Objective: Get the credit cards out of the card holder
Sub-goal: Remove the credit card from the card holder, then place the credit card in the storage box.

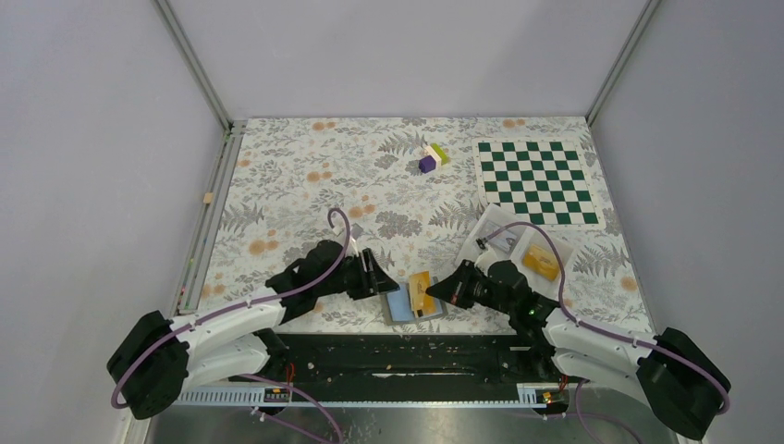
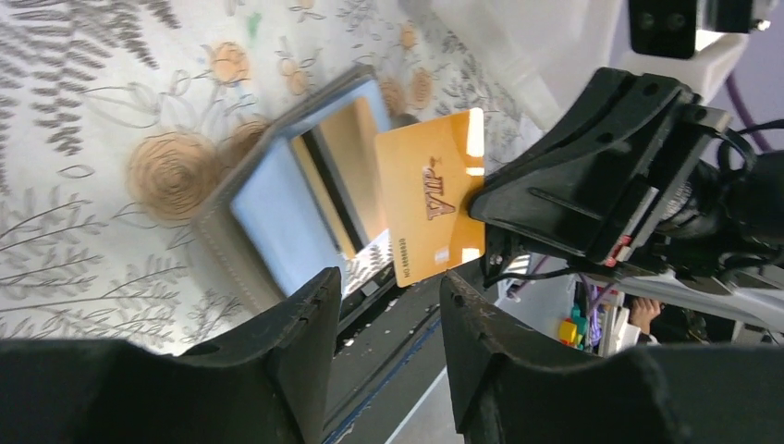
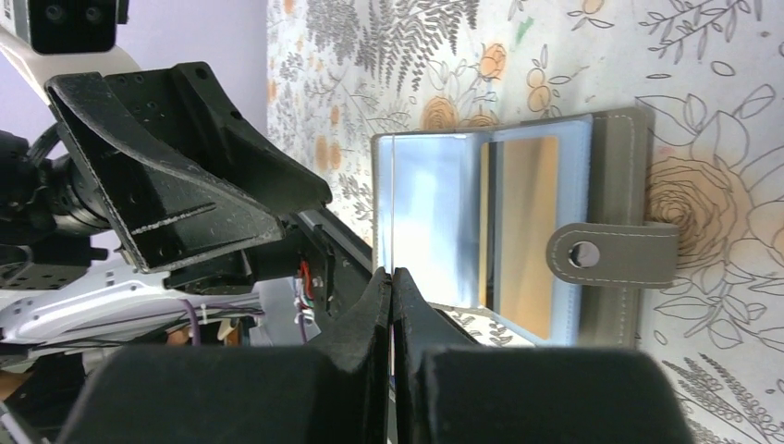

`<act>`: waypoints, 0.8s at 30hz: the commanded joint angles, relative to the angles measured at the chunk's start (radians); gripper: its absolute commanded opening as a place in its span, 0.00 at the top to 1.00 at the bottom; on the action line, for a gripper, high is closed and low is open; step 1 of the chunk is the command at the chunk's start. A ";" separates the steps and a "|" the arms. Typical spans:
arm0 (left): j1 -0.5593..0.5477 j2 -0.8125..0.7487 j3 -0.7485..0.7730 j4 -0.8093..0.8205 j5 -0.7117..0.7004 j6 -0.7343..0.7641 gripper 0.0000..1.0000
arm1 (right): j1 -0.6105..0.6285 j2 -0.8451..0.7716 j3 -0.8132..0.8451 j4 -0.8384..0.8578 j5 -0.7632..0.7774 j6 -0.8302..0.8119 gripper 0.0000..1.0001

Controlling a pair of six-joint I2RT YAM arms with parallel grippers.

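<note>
R gripper (image 1: 442,289) is clamped on an orange card (image 1: 422,293), low-centre in the top view. The card is tilted up over the open card holder (image 1: 403,309), which lies flat on the floral tablecloth (image 1: 296,176) near the bottom edge; can't tell if card and holder touch. L gripper (image 1: 377,275) sits just left of the holder, fingers apart, nothing in them. Upper right: green-white checkerboard mat (image 1: 536,182). Top centre: coloured blocks (image 1: 432,157). Clear tray (image 1: 504,239) is beside the R arm. L wrist view: L fingers (image 2: 305,342) spread at the bottom w/ a gap between. The orange card, marked "VIP", is mid-frame, its right edge pinched in the black R gripper. The holder is left of it, light blue inside, grey outside, w/ a second gold-toned card (image 2: 356,171) in a pocket. R wrist view: R fingers (image 3: 374,319) pressed together bottom centre, held card edge-on as a thin line. The holder is open centre-right, its snap tab (image 3: 610,254) folded over the right side. L gripper is upper left.
</note>
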 commanded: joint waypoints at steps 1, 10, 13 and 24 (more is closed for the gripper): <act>-0.021 -0.003 0.024 0.167 0.050 -0.024 0.56 | -0.005 -0.044 -0.018 0.084 -0.015 0.065 1.00; -0.050 0.085 0.034 0.301 0.096 -0.070 0.55 | -0.005 -0.108 -0.094 0.301 -0.039 0.169 1.00; -0.057 0.095 0.044 0.310 0.095 -0.073 0.56 | -0.006 -0.147 -0.118 0.329 -0.027 0.186 1.00; -0.071 0.134 0.007 0.473 0.126 -0.132 0.78 | -0.006 -0.232 -0.111 0.241 -0.037 0.174 1.00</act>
